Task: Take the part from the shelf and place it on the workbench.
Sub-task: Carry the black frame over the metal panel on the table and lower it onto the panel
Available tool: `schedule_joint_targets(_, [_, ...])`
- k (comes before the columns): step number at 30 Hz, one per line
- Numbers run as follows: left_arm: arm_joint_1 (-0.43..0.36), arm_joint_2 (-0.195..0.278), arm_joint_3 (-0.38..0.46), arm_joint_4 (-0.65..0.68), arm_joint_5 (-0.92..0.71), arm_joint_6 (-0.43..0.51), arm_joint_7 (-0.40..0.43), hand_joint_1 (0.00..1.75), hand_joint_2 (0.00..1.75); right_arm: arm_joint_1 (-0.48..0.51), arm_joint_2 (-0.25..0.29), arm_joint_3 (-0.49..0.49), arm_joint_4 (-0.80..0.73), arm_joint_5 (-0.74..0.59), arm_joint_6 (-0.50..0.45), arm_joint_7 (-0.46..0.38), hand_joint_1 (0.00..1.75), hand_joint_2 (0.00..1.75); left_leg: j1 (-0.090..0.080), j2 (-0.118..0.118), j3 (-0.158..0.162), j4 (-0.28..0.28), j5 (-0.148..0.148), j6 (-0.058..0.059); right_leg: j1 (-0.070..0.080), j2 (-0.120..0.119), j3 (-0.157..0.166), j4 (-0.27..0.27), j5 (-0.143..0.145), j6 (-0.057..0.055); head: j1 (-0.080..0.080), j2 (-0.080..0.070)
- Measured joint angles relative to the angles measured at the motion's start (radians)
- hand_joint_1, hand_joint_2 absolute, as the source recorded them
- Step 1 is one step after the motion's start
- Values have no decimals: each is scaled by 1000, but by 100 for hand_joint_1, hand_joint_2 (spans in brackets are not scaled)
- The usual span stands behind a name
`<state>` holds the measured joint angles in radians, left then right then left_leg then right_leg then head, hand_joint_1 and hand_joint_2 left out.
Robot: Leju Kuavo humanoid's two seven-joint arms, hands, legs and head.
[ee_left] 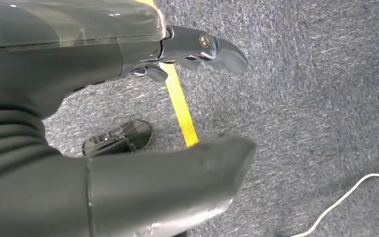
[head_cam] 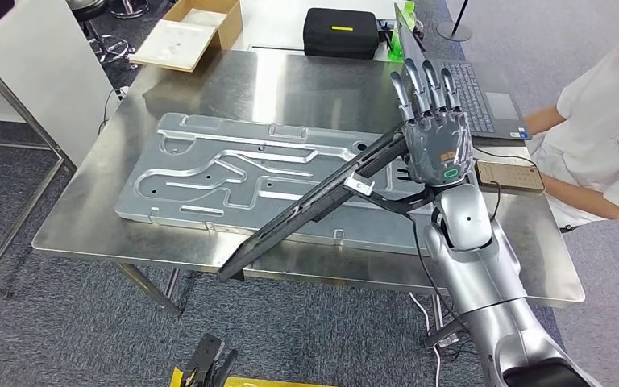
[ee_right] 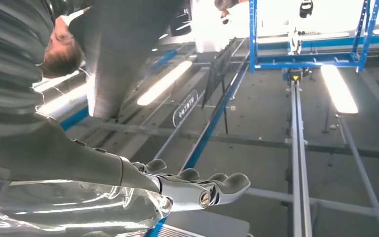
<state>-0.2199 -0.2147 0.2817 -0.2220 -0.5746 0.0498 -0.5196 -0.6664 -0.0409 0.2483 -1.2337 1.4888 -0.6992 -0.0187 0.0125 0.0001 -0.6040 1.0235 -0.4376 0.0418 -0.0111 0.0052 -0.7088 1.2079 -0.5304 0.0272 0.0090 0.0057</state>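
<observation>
1. The workbench (head_cam: 113, 218) is a steel table. It carries a large grey metal panel (head_cam: 234, 173) lying flat across its left and middle.
2. The part (head_cam: 322, 201) is a long, dark, thin bar. It slants from the right hand on the right down and left past the near edge of the workbench. Its near end hangs off the table over the carpet, and its middle crosses above the panel.
3. The right arm (head_cam: 483, 282) rises from the near right, forearm upright. The right hand (head_cam: 435, 133) has its back to the camera and its fingers (head_cam: 427, 85) straight, side by side and pointing to the far side. The far end of the part sits at the palm side of this hand. How it is gripped there cannot be told.
4. A person (head_cam: 604, 137) in a white shirt sits at the right, by a laptop (head_cam: 475, 97) and a flat brown box-like object on the table.
5. The left hand (ee_left: 128, 113) hangs over grey carpet, with a yellow floor line (ee_left: 180, 111) below. Its thumb and fingers are apart and hold nothing.
</observation>
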Motion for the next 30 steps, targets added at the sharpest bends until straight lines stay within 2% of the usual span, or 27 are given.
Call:
schedule_joint_targets(1, [2, 1, 1, 0, 0, 0, 0, 0, 0, 3, 2, -5, 3, -1, 0, 0, 0, 175, 0, 0, 0, 0, 0, 0, -3, 0, -27, 55, -19, 4, 0, 0])
schedule_joint_targets(2, [4, 2, 2, 0, 1, 1, 0, 0, 0, 7, 4, -9, 6, -1, 0, 0, 0, 175, 0, 0, 0, 0, -1, 0, -7, 0, -43, 84, -21, 7, 0, 0])
schedule_joint_targets(3, [5, 2, 3, 0, 1, 1, 0, 0, 0, 9, 5, -12, 9, -2, 0, 0, 0, 175, 1, 0, 0, 1, -1, -1, -10, -1, -41, 76, -3, 9, 0, 0])
schedule_joint_targets(4, [6, 3, 3, 0, 1, 1, 0, 0, 0, 10, 5, -15, 11, -2, 0, 0, 0, 175, 2, -1, 1, 2, -3, -2, -13, -2, -22, 33, 28, 10, 0, 0])
schedule_joint_targets(5, [6, 3, 3, 0, 1, 1, 0, 0, 0, 9, 6, -17, 12, -2, 0, 0, 0, 175, 2, -1, 2, 4, -5, -6, -16, -4, 8, -34, 62, 10, 0, 0])
schedule_joint_targets(7, [6, 4, 4, 0, 2, 1, 0, 0, 0, 7, 11, -21, 13, -1, 0, 2, 0, 175, 0, -2, 1, 7, -8, -15, -12, -7, 59, -140, 97, 6, 0, 0])
schedule_joint_targets(9, [6, 6, 6, 0, 4, 2, 0, 0, 0, 7, 16, -26, 16, 2, 0, 10, 0, 175, -3, -2, 0, 6, -8, -26, -5, -5, 70, -166, 96, -3, 0, 0])
schedule_joint_targets(11, [6, 7, 9, 0, 6, 3, 0, 0, 0, 7, 19, -33, 22, 4, 0, 20, 0, 175, -1, -1, 0, 7, -12, -37, -6, -4, 71, -170, 99, -16, 0, 0])
schedule_joint_targets(12, [6, 8, 10, 0, 6, 4, -1, 0, 0, 5, 20, -36, 25, 5, 0, 27, 0, 175, 0, -1, -4, 20, -24, -42, -7, -4, 74, -173, 100, -24, 0, 0])
schedule_joint_targets(14, [6, 11, 13, 0, 8, 4, -1, 0, 0, -4, 22, -45, 40, 7, 0, 49, 0, 175, 1, -1, -44, 112, -78, -47, -8, -5, 77, -177, 101, -37, 0, 0])
schedule_joint_targets(16, [7, 15, 15, 0, 9, 5, -2, 0, 0, -20, 22, -54, 75, 9, 2, 84, 0, 175, 1, -1, -110, 252, -138, -48, -4, -5, 77, -176, 101, -43, -1, 0])
schedule_joint_targets(17, [9, 18, 16, 0, 9, 5, -2, 0, 0, -31, 20, -59, 100, 10, 3, 104, 0, 175, 1, -1, -132, 295, -146, -48, -1, -5, 77, -176, 100, -44, -1, 0])
schedule_joint_targets(18, [10, 21, 17, 0, 10, 5, -2, 0, 0, -44, 16, -65, 128, 10, 4, 122, 0, 175, 0, -1, -136, 300, -135, -46, 1, -4, 77, -174, 100, -44, -1, 0])
schedule_joint_targets(19, [11, 23, 19, 0, 10, 5, -2, 0, 0, -59, 10, -71, 157, 10, 5, 137, 0, 175, 0, -1, -120, 265, -107, -43, 2, -3, 77, -173, 100, -44, -1, 0])
schedule_joint_targets(21, [10, 29, 21, 0, 10, 5, -3, 0, 0, -98, -8, -82, 218, 8, 4, 158, 0, 175, -3, -3, -54, 127, -39, -32, 5, -2, 76, -168, 99, -41, 0, 0])
schedule_joint_targets(23, [9, 33, 22, 0, 10, 5, -5, 0, 0, -139, -34, -95, 281, 11, 8, 180, 0, 175, -6, -4, -11, 34, -11, -23, 8, -2, 72, -164, 99, -34, 0, 0])
schedule_joint_targets(26, [14, 36, 25, 0, 10, 5, -7, 0, 0, -192, -84, -114, 370, 22, 47, 210, 0, 175, -7, -6, -5, 12, -6, -11, 6, -5, 69, -165, 102, -18, -1, 0])
schedule_joint_targets(27, [15, 37, 26, 0, 10, 5, -9, 0, 0, -213, -103, -119, 400, 24, 66, 216, 0, 175, -6, -6, -4, 8, -1, -6, 4, -5, 65, -156, 94, -13, 0, 0])
schedule_joint_targets(28, [15, 38, 26, 0, 10, 5, -10, 0, 0, -235, -123, -124, 429, 24, 81, 221, 0, 175, -4, -6, -3, 3, 3, -1, 2, -4, 53, -130, 76, -7, 0, 0])
schedule_joint_targets(30, [14, 38, 28, 0, 11, 5, -11, 0, 0, -271, -158, -133, 477, 22, 96, 226, 0, 175, -2, -5, -3, -1, 6, 5, -1, -4, 3, -23, 19, 4, 0, 0])
